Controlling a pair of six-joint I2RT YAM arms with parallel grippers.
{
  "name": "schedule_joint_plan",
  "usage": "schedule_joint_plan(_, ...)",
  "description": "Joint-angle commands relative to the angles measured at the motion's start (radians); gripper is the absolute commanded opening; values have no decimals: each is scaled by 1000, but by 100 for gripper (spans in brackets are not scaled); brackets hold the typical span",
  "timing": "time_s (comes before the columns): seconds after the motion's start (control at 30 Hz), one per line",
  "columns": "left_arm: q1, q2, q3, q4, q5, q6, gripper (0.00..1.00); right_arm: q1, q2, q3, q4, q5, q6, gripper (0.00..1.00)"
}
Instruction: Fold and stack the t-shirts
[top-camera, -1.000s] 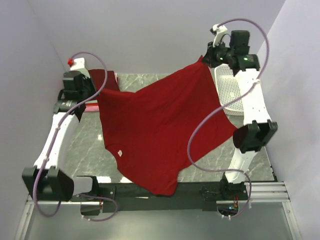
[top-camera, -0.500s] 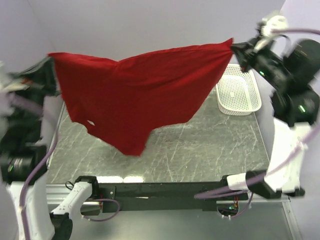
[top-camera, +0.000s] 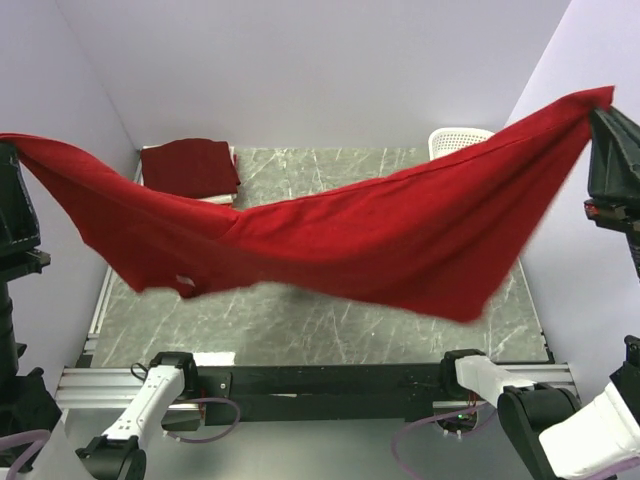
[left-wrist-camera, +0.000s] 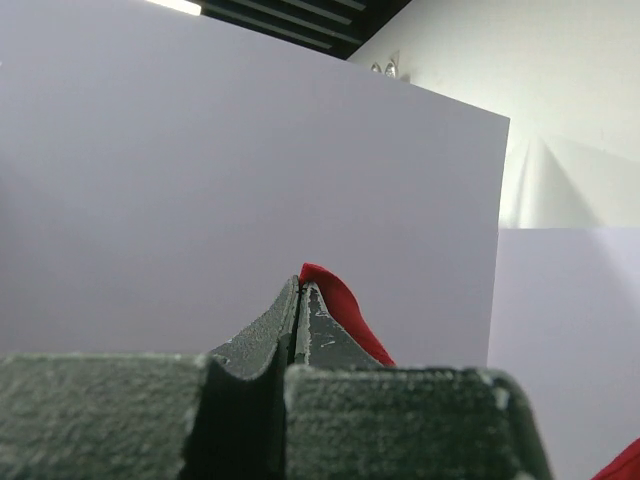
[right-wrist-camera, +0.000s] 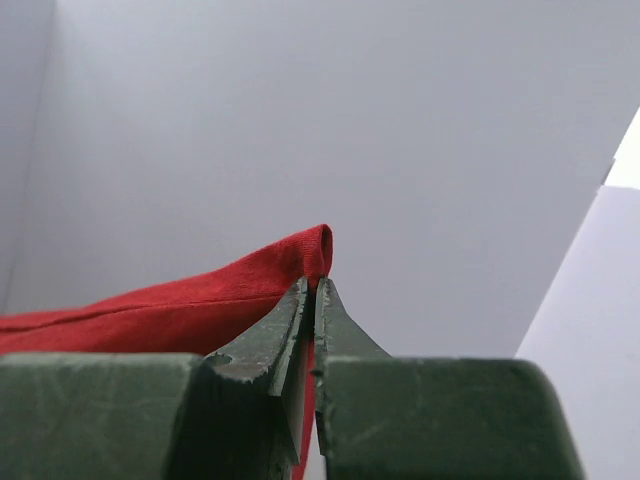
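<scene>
The red t-shirt (top-camera: 350, 240) hangs stretched wide in midair; folded maroon t-shirt (top-camera: 188, 167) lies far-left.

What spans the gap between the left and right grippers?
The red t-shirt, stretched in the air from the left gripper to the right gripper, each shut on an edge; the top view shows it.

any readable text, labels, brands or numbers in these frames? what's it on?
No readable text in any view.
white neck label on the red t-shirt: too small and blurred to read.
folded maroon shirt, white basket: no print visible.
</scene>
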Motion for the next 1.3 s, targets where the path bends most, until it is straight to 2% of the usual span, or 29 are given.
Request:
schedule_joint_plan(0.0, 2, 6, -16, 18, 14, -12, 0, -8, 48, -43, 16, 83, -4, 0)
schedule_joint_plan(0.1, 2, -10, -59, 10, 4, 8, 0, -7, 62, -97, 16, 85, -14, 0)
schedule_joint_plan(0.3, 2, -78, -312, 15, -45, 43, 0, -18, 103, -322, 70, 44, -21, 0)
schedule_joint_plan(0.5, 2, -109, -775, 90, -172, 68, 0, -30, 203, -686, 222, -125, -1, 0)
schedule_joint_plan(0.53, 2, -99, -827, 132, -186, 68, 0, -30, 253, -763, 248, -169, 9, 0)
schedule_joint_plan(0.6, 2, -40, -962, 179, -220, 55, 0, -30, 325, -816, 311, -219, 26, 0)
schedule_joint_plan(0.63, 2, -11, -996, 205, -228, 45, 0, -24, 414, -842, 329, -234, 34, 0)
schedule_joint_plan(0.7, 4, 116, -1049, 268, -255, 31, 0, -15, 529, -814, 337, -269, 28, 0)
schedule_joint_plan(0.73, 4, 165, -1052, 286, -262, 37, 0, -2, 651, -787, 332, -266, 22, 0)
schedule_joint_plan(0.8, 7, 329, -1031, 326, -286, 41, 0, 13, 785, -714, 297, -243, 12, 0)
schedule_joint_plan(0.93, 59, 605, -959, 390, -277, 51, 0, 33, 1108, -413, 222, -184, 40, 0)
schedule_joint_plan(1.0, 97, 668, -908, 404, -257, 40, 0, 36, 1172, -312, 207, -154, 66, 0)
schedule_joint_plan(1.13, 137, 742, -839, 417, -222, 43, 0, 39, 1261, -226, 211, -101, 83, 0)
schedule_joint_plan(1.27, 165, 797, -771, 400, -170, 57, 0, 38, 1272, -220, 251, -75, 88, 0)
